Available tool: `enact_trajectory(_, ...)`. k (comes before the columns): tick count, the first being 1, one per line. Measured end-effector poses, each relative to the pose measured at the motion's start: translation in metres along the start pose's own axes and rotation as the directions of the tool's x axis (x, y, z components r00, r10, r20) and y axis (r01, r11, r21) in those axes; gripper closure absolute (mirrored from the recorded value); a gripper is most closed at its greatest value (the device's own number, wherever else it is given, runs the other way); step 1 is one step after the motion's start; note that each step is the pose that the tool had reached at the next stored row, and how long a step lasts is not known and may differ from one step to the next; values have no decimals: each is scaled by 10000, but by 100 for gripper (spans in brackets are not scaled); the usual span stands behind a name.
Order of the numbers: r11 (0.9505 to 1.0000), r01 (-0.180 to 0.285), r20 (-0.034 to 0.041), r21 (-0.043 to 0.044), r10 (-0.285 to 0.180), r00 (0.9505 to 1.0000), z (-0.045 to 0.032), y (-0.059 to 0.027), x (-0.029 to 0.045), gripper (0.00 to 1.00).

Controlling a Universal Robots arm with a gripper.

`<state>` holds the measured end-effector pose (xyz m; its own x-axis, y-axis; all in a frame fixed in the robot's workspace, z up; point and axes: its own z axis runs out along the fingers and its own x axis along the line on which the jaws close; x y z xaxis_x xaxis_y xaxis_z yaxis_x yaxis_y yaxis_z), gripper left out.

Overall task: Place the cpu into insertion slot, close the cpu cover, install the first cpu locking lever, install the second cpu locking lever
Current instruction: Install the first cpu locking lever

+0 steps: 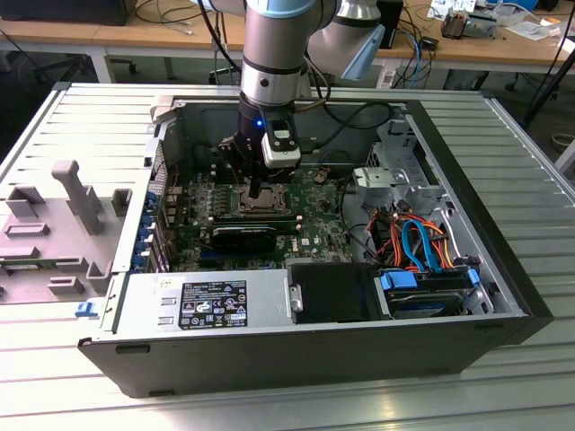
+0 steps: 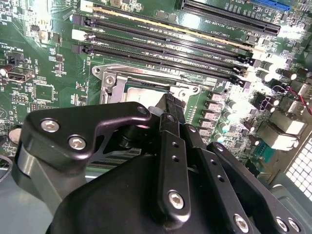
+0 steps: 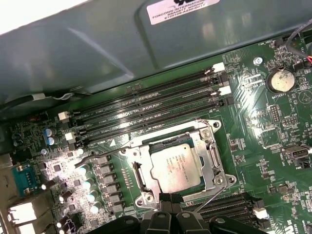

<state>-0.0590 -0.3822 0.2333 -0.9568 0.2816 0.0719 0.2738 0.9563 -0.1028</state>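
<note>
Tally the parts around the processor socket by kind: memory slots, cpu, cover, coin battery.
memory slots: 8
cpu: 1
cover: 1
coin battery: 1
total: 11

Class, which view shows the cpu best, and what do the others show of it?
The first wrist view: the cpu lies there with its silver top unblocked. The second wrist view gives a strip of it behind the gripper. In the exterior view the gripper hangs over it.
</note>
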Motion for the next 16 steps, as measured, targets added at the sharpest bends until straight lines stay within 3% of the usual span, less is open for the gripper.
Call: enact_trajectory(16, 10000, 83, 9, 6, -83, 10000, 0, 0, 0, 89)
